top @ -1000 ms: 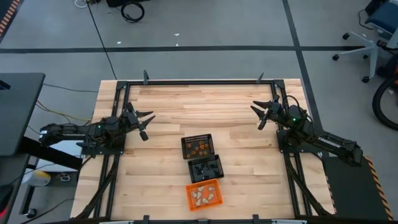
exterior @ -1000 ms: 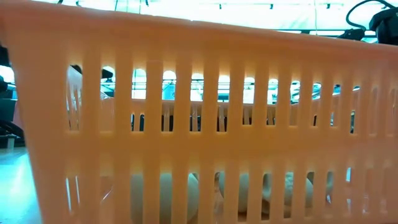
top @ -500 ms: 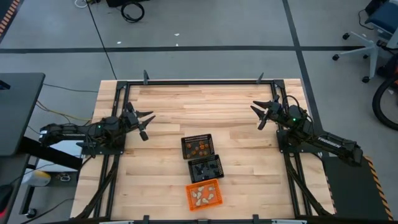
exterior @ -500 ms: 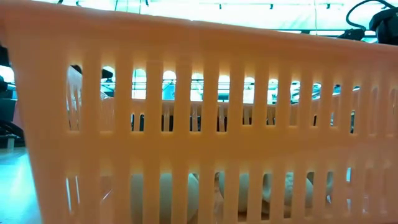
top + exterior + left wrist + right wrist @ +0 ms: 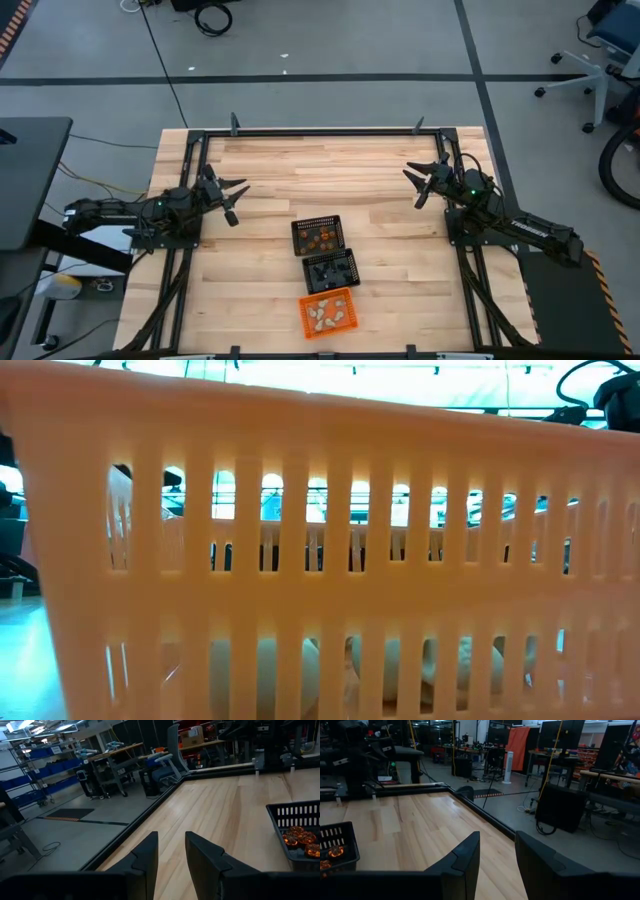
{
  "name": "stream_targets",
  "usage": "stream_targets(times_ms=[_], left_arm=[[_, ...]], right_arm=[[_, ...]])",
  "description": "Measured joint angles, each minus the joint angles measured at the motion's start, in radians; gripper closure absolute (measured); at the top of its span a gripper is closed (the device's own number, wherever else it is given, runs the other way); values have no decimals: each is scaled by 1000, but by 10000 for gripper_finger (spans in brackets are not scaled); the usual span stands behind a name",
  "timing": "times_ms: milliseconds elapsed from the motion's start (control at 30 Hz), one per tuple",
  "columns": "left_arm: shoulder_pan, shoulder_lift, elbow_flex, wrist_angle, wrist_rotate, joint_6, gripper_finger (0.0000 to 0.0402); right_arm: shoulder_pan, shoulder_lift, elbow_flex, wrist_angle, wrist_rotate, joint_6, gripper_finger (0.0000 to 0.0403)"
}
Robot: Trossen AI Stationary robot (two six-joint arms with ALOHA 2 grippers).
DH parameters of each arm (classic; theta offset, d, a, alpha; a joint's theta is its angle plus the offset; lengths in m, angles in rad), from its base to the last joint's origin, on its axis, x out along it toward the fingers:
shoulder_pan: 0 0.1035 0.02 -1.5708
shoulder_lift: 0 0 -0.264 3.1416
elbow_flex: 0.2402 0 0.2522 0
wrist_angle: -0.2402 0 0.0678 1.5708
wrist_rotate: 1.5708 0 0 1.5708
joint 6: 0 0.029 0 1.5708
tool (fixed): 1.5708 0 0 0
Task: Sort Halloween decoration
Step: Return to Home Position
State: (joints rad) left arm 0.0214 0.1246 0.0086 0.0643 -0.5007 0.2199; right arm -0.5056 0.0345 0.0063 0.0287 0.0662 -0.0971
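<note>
- Table (image 5: 330, 165): pale wood top in a black frame.
- Left gripper (image 5: 238, 200): above the table just inside the left edge, about halfway along it. The fingers are a narrow gap apart and hold nothing.
- Right gripper (image 5: 412, 187): above the table just inside the right edge, somewhat toward the far right corner. The fingers are a narrow gap apart and hold nothing.
- Orange basket (image 5: 303, 316): at the middle of the near edge, at the near end of a row of three baskets that runs toward the table's centre. Its slotted wall fills the low view.
- Middle black basket (image 5: 355, 270): just beside the orange basket, on its far side.
- Far black basket (image 5: 316, 220): at the table's centre, just beside the middle one.
- Cream trinkets (image 5: 325, 313): in the orange basket.
- Orange trinkets (image 5: 320, 238): in the far black basket.
- Dark trinkets (image 5: 330, 270): in the middle black basket, hard to tell from the mesh.
</note>
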Motion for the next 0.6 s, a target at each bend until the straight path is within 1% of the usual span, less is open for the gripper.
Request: stream_targets(times_ms=[600], left_arm=[[0, 0, 0, 0, 0, 0, 298]], right_arm=[[0, 0, 0, 0, 0, 0, 275]])
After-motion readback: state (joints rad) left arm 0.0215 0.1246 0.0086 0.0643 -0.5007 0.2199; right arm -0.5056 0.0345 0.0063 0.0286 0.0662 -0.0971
